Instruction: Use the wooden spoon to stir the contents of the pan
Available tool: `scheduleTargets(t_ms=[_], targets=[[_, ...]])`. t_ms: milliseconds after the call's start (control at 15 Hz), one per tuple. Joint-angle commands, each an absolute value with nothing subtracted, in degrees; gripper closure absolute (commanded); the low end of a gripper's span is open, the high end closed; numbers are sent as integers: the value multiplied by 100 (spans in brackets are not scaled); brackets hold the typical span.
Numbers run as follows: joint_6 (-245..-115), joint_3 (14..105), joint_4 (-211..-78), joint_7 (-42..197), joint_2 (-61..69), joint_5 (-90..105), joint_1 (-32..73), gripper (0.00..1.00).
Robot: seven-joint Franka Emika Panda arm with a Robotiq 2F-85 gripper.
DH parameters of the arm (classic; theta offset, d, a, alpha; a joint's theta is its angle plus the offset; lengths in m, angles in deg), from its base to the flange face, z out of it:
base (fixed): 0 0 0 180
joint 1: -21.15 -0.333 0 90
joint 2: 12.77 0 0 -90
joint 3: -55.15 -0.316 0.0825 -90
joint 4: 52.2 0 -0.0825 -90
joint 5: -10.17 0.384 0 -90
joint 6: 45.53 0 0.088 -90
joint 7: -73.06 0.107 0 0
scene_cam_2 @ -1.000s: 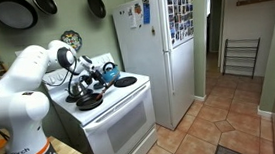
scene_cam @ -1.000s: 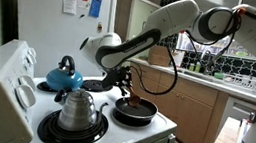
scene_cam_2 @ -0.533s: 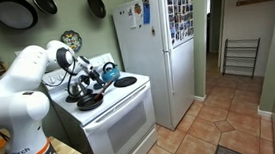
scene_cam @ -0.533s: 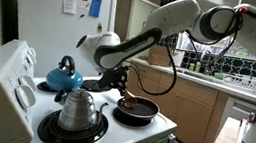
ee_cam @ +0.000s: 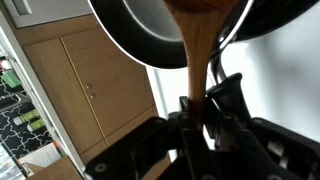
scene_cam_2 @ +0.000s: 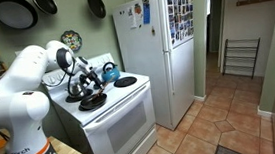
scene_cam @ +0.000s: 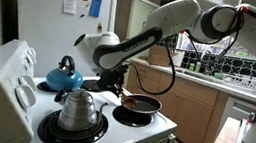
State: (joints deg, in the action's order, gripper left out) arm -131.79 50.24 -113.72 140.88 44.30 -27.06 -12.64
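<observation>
The wooden spoon (ee_cam: 199,52), at the centre of the wrist view, is smooth light-brown wood with a soft sheen. The pan (ee_cam: 135,35) above it is black and smooth, its edge catching light. In an exterior view, the steel kettle (scene_cam: 78,109) at lower left is dull, brushed metal, the blue kettle (scene_cam: 63,77) is glossy, and the stove (scene_cam: 151,142) is smooth white.

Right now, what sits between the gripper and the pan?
Only the wooden spoon: its handle runs from the shut gripper to the pan, clearest in the wrist view. Nothing else shows in that stretch.
</observation>
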Motion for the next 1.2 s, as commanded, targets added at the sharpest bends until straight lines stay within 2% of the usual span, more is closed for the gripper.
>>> scheduleTargets(t_ms=[0,1133], targets=[[-13348,4923,-11594,13889,4343,-2656,-1206,96],[-13294,4772,-11667,13815,4209,-2185,-989,96]])
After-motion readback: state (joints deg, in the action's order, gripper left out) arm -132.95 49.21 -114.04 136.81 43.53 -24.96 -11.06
